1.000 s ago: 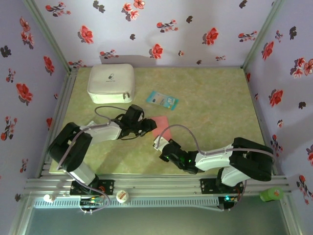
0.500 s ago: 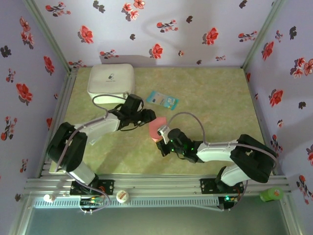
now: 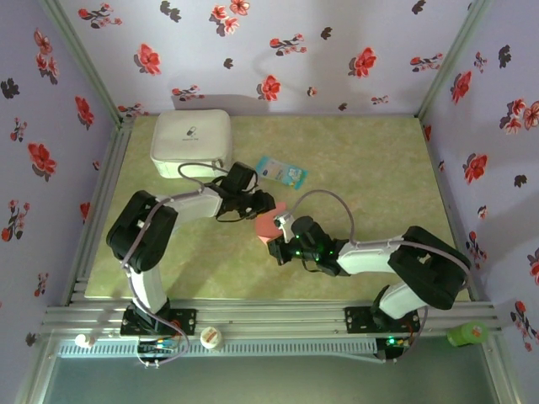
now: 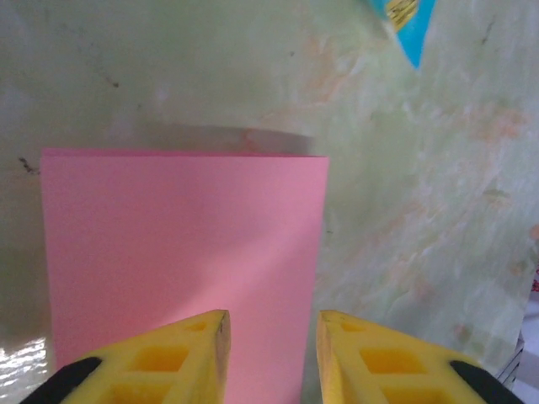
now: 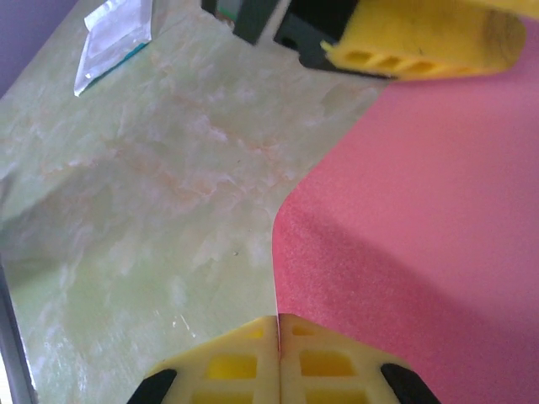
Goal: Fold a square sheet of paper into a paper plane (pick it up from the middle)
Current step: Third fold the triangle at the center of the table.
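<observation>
Green marbled desk (image 3: 379, 160) boxed in by floral walls, with both tools meeting at the square sheet of paper (image 4: 177, 244).
The pink sheet lies mid-desk, one edge curled up and pinched in the closed right tool (image 5: 278, 324). The left tool (image 4: 271, 324) stands over the sheet with its fingers parted, a paper edge running between them. A white case (image 3: 191, 141) and a light-blue packet (image 3: 280, 171) sit farther back.

The pink sheet (image 4: 181, 244) is partly hidden behind the left hand (image 4: 271, 337).
</observation>
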Robot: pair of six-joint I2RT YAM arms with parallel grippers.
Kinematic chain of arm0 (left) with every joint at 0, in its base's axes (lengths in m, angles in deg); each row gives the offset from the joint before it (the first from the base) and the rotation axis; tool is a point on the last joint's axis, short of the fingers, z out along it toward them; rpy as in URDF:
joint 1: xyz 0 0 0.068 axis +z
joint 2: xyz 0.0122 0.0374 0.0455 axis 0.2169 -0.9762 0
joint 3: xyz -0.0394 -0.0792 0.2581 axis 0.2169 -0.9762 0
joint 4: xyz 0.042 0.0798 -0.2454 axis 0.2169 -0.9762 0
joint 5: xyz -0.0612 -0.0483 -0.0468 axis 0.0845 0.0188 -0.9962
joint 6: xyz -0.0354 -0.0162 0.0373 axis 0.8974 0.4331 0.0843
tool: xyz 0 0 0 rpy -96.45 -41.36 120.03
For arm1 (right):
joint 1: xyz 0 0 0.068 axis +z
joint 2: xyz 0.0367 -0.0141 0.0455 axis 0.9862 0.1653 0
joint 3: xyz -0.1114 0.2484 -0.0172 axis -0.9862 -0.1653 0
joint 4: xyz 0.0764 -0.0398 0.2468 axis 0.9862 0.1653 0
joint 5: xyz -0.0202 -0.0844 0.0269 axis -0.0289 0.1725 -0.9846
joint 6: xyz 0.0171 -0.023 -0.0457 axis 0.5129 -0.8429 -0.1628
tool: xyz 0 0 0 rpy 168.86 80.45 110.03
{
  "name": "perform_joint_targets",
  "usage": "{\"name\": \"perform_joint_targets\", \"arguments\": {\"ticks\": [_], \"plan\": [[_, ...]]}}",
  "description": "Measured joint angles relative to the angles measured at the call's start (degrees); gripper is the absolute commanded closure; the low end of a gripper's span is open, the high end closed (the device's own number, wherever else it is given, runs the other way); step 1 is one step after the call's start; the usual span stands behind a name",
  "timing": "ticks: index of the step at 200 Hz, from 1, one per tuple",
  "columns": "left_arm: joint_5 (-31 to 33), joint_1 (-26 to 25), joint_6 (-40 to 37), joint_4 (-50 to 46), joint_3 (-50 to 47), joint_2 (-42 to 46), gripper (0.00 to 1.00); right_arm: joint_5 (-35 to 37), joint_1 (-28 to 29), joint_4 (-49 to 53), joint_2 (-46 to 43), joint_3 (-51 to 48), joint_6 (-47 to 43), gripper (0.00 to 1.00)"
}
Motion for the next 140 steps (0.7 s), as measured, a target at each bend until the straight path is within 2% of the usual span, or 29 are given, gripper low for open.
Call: {"name": "perform_joint_targets", "arguments": {"ticks": [42,140], "plan": [[-1.1,0.0,0.0,0.7,0.0,-3.3,0.7,-1.9,-1.4,-0.7,1.0,0.0,1.6,0.94],[-1.6,0.0,0.0,1.6,-0.5,-4.0,0.73,-5.1,-3.7,-1.5,2.9,0.0,4.6,0.88]]}}
